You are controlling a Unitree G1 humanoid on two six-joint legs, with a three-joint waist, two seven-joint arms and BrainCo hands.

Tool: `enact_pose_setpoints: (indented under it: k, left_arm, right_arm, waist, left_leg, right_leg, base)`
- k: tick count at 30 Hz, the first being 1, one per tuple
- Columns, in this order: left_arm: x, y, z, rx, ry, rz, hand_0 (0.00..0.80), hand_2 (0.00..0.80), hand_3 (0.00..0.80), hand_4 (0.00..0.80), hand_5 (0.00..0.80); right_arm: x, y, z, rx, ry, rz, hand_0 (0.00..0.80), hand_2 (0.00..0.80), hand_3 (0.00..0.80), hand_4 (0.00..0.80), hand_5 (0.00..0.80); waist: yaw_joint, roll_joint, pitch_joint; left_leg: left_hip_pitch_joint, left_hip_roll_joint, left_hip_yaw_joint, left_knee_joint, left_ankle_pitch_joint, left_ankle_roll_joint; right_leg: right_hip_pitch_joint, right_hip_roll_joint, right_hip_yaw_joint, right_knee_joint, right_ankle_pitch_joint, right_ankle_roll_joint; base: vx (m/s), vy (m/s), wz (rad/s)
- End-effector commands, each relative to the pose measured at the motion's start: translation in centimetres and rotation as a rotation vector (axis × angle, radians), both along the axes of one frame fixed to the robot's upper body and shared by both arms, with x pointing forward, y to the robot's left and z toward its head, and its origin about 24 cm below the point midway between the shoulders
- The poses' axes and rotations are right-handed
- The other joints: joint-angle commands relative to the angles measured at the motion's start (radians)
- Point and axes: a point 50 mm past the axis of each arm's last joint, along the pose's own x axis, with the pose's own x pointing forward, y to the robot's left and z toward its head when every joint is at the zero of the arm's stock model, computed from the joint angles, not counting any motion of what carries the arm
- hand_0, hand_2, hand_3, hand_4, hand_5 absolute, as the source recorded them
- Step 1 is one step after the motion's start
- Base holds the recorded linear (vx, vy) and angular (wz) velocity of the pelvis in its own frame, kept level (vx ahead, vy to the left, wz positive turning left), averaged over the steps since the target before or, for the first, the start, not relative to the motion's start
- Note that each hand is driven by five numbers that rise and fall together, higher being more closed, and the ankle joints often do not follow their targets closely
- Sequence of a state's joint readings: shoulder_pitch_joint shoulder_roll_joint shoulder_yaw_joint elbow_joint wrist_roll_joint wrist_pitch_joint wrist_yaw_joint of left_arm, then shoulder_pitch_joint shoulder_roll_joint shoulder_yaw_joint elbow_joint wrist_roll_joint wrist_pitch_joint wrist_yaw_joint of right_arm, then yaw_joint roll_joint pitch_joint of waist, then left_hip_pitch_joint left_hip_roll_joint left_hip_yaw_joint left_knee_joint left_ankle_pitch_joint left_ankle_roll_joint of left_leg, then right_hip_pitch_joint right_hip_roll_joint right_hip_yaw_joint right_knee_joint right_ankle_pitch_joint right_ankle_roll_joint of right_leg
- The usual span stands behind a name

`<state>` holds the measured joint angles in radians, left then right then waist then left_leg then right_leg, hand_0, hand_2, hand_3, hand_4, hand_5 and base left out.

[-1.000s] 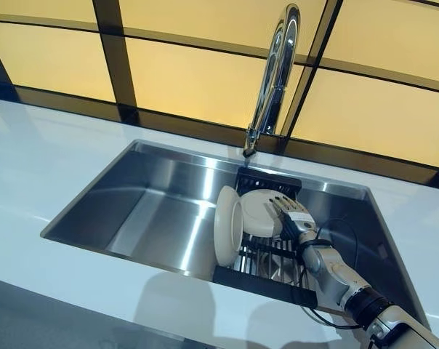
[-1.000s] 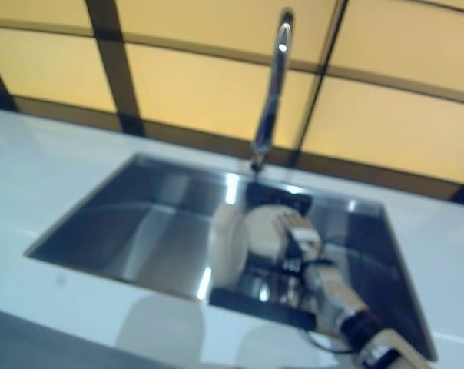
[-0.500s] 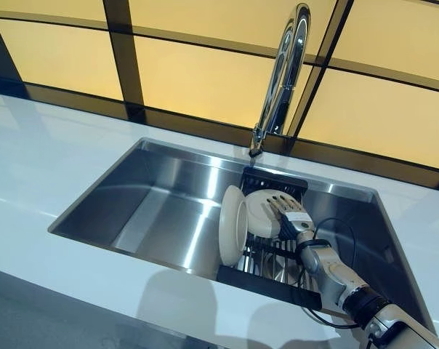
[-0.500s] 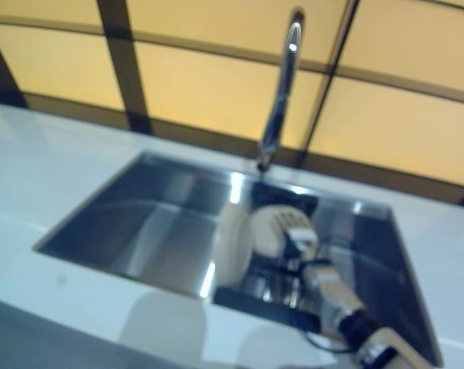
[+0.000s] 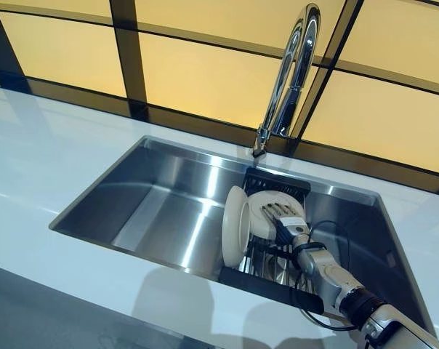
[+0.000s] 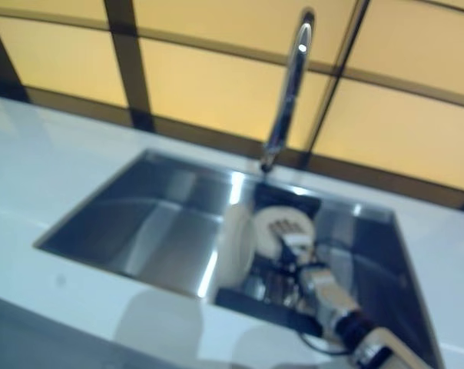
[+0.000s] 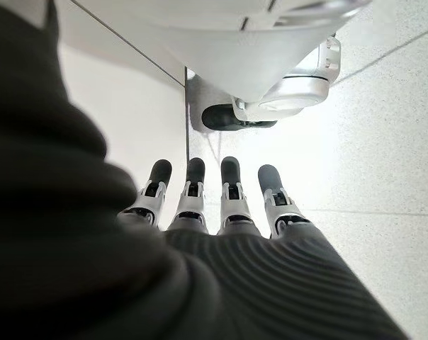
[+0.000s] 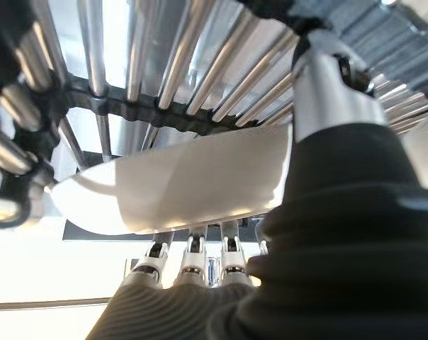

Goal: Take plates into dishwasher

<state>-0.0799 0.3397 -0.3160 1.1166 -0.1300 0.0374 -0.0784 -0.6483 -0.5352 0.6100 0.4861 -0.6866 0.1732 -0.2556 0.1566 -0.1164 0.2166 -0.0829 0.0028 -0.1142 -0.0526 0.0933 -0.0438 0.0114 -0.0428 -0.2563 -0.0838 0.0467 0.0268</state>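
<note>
Two cream plates stand on edge in a black dish rack [image 5: 267, 283] at the right end of the steel sink [image 5: 154, 211]. The left plate [image 5: 234, 225] stands free. My right hand [image 5: 281, 218] reaches down into the sink and is open around the right plate [image 5: 259, 207]. In the right wrist view that plate's rim [image 8: 186, 184] lies between the fingers [image 8: 193, 251] on one face and the thumb [image 8: 324, 85] on the other. My left hand [image 7: 214, 191] shows only in its own wrist view, fingers straight, holding nothing, above a pale floor.
A tall chrome faucet [image 5: 288, 73] rises behind the rack. White counter [image 5: 38, 167] surrounds the sink, whose left part is bare steel. Yellow panels with dark frames [image 5: 198, 73] back the counter. The rack's metal bars [image 8: 186, 64] run close past the right plate.
The camera has shifted, moving the whole scene slightly right. My right hand stays on the right plate, with its fingers a little further across the plate's face.
</note>
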Motion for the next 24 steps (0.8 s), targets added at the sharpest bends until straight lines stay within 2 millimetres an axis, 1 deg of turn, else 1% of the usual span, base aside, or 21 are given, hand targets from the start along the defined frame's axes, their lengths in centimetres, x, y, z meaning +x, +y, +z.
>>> enact_pose_setpoints:
  k: [1,11,24]
  left_arm:
    - [1.8,-0.2,0.5,0.029,-0.015,-0.067,0.0,0.0,0.0,0.0,0.0]
    - [1.7,0.1,0.5,0.03,-0.017,-0.064,0.0,0.0,0.0,0.0,0.0]
    - [1.7,-0.3,0.4,0.021,-0.017,-0.068,0.0,0.0,0.0,0.0,0.0]
  right_arm:
    - [0.8,0.7,1.1,-0.084,-0.034,0.032,0.0,0.0,0.0,0.0,0.0]
    - [0.8,-0.2,0.7,-0.082,-0.014,-0.004,0.0,0.0,0.0,0.0,0.0]
    - [1.2,-1.0,0.8,-0.056,-0.054,-0.093,0.0,0.0,0.0,0.0,0.0]
  waist:
    - [0.016,-0.009,0.011]
    - [0.015,-0.008,0.012]
    - [0.019,-0.001,0.016]
  left_leg:
    - [-0.005,-0.036,0.025,0.019,-0.077,0.081]
    - [-0.006,-0.035,0.028,0.015,-0.076,0.082]
    - [-0.01,-0.037,0.025,0.021,-0.078,0.085]
  right_leg:
    - [-0.05,-0.027,0.035,0.103,-0.025,0.045]
    - [-0.053,-0.028,0.035,0.104,-0.023,0.047]
    - [-0.056,-0.029,0.038,0.103,-0.021,0.045]
  base:
    - [0.0,0.0,0.0]
    - [0.0,0.0,0.0]
    - [0.0,0.0,0.0]
